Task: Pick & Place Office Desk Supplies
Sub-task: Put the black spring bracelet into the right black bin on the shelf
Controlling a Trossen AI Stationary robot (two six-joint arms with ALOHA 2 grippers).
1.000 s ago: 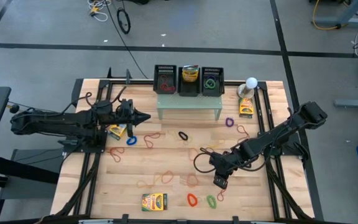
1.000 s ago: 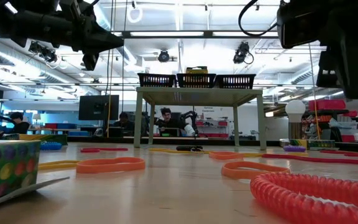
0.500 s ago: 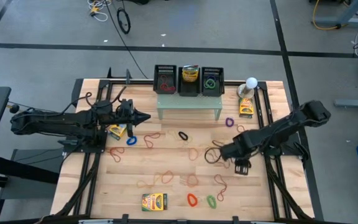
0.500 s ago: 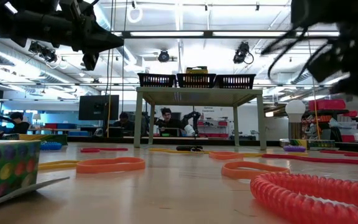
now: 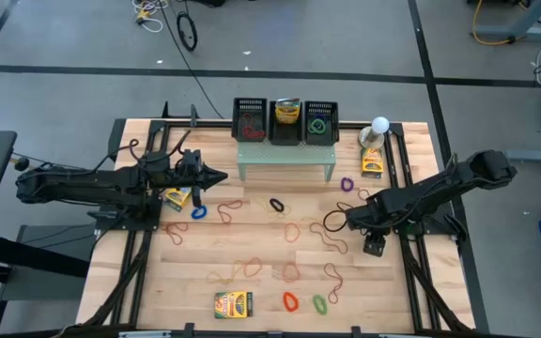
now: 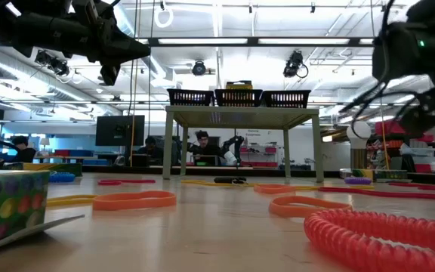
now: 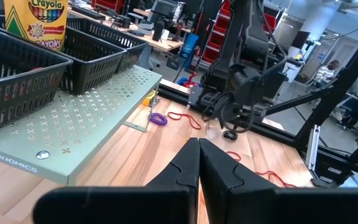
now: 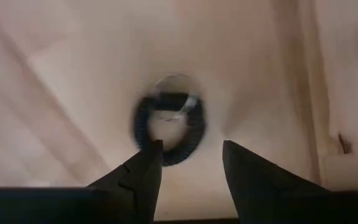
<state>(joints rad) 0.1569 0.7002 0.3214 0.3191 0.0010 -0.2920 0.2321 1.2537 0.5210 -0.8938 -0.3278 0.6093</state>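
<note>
From above, the right gripper (image 5: 374,246) hangs over the tabletop (image 5: 252,282) on its right side, among scattered bands (image 5: 289,301), while the left gripper (image 5: 222,176) waits near the stand (image 5: 285,157). The left wrist view shows its fingers (image 7: 185,168) pressed together. In the right wrist view, spread fingers (image 8: 143,171) flank what seems a black band (image 8: 169,127), blurred, lying on the wood.

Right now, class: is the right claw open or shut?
Open: in the right wrist view the right claw shows a clear gap between its fingers, above a black loop.
</note>
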